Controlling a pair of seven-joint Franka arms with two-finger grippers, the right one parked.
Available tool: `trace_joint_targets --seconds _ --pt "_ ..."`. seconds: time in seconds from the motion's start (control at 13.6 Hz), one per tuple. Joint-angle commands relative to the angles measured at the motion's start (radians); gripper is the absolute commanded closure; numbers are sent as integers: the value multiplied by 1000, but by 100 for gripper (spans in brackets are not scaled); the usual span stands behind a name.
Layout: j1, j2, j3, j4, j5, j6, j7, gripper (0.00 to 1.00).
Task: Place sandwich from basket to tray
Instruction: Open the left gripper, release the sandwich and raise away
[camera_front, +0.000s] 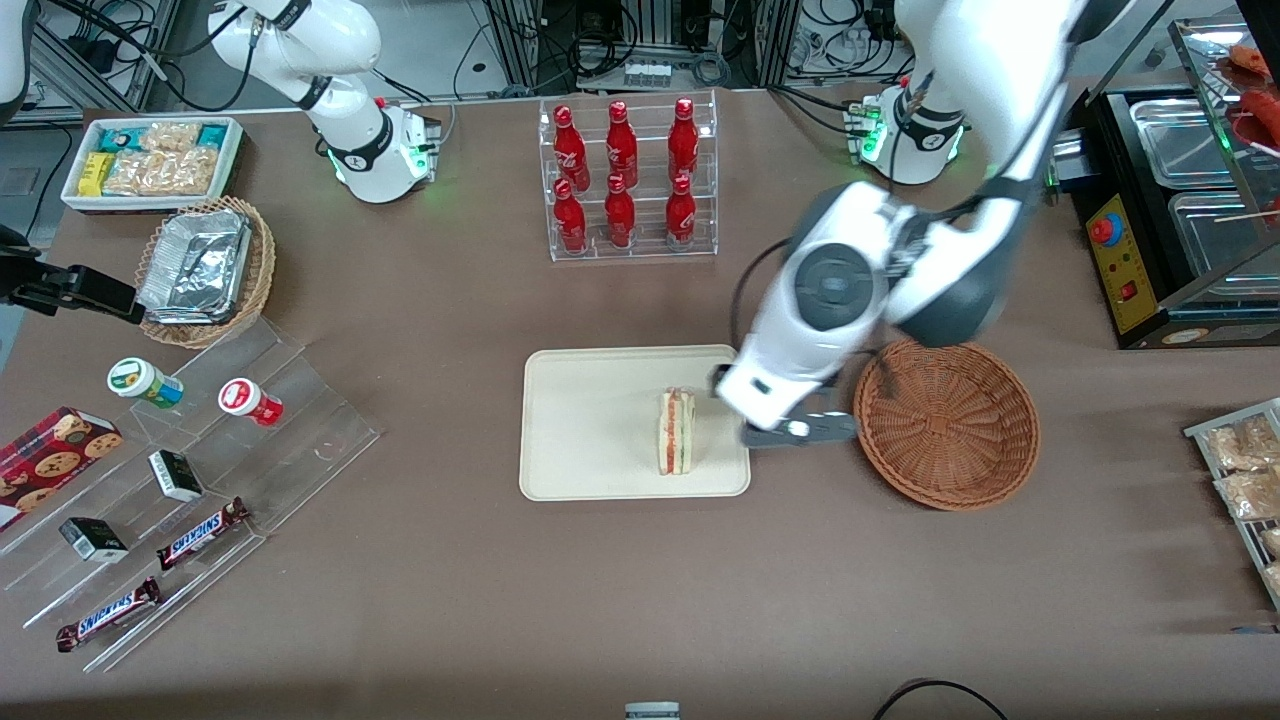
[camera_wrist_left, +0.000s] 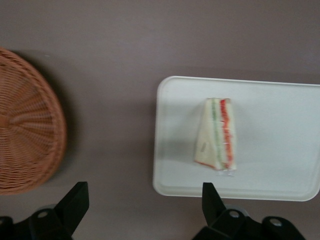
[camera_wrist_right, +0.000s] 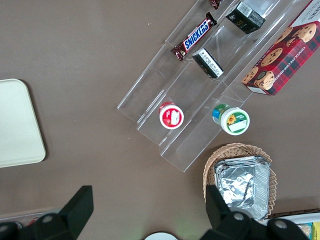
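A brown table holds a flat cream tray (camera_front: 600, 425) at its middle. The wrapped sandwich (camera_front: 676, 431) lies on the tray, close to the tray edge nearest the working arm, its red and green filling showing along one side. The round reddish-brown wicker basket (camera_front: 946, 423) sits beside the tray, toward the working arm's end. The left arm's gripper (camera_wrist_left: 145, 202) hangs above the table between tray and basket, fingers spread wide, holding nothing.
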Motion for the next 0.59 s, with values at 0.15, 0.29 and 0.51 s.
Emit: trace_joint_targets --seconds 0.15,0.29,0.51 --pt "186 -89 -3 -41 -27 -97 209 0" --pt "238 -136 -1 -73 -24 -104 249 0" --pt "321 -196 -1 -75 -21 -175 330 0"
